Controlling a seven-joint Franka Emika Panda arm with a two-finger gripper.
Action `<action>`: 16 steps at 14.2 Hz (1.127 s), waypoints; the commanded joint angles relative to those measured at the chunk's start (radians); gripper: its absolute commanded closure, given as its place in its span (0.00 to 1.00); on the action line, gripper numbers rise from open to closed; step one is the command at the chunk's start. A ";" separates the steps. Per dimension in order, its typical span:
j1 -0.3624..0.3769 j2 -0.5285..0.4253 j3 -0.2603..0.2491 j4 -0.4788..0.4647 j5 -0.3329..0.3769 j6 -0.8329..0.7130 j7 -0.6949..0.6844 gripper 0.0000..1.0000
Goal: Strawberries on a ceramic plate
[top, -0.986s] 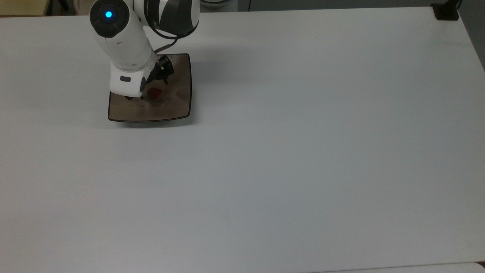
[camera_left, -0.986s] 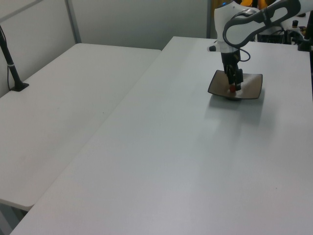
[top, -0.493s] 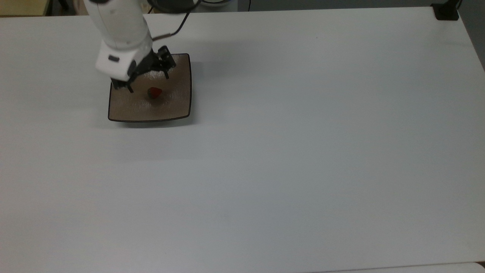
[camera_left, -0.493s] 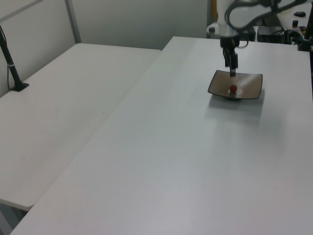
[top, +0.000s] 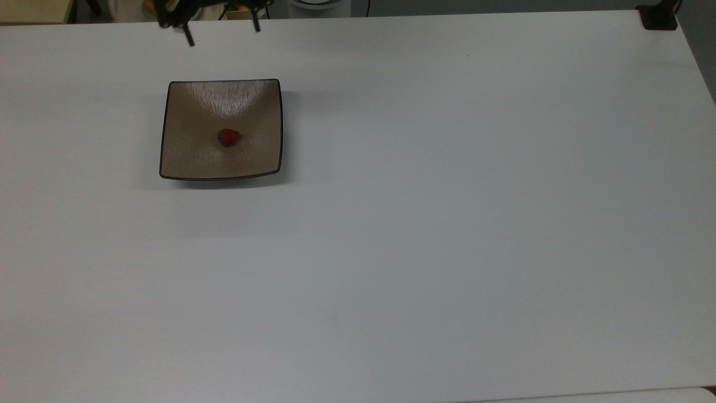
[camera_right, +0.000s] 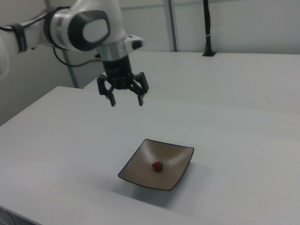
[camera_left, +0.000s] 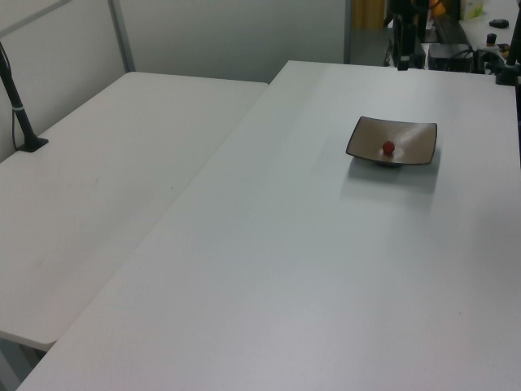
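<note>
Now, operator, your white tabletop (top: 447,224) carries the square ceramic plate (top: 184,157) near the top view's upper left, with the strawberry (top: 228,136) lying at its centre, red tip toward the top view's right. Your hand (camera_right: 125,101) hangs high above the tabletop, fingers (camera_right: 111,100) spread wide and holding nothing. From it the strawberry lies below and, in the right view, to the right, well apart. A second ago that hand stood low over the plate with the fruit between its fingers; half a second ago it had lifted, and now it has drawn well clear. Placement looks complete.
</note>
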 commanded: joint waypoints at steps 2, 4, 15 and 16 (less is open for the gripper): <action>0.043 -0.070 0.073 -0.008 0.031 -0.073 0.164 0.00; 0.043 -0.072 0.108 -0.006 0.034 -0.072 0.231 0.00; 0.057 -0.037 0.157 -0.062 0.039 0.129 0.324 0.00; 0.057 -0.032 0.157 -0.062 0.059 0.147 0.324 0.00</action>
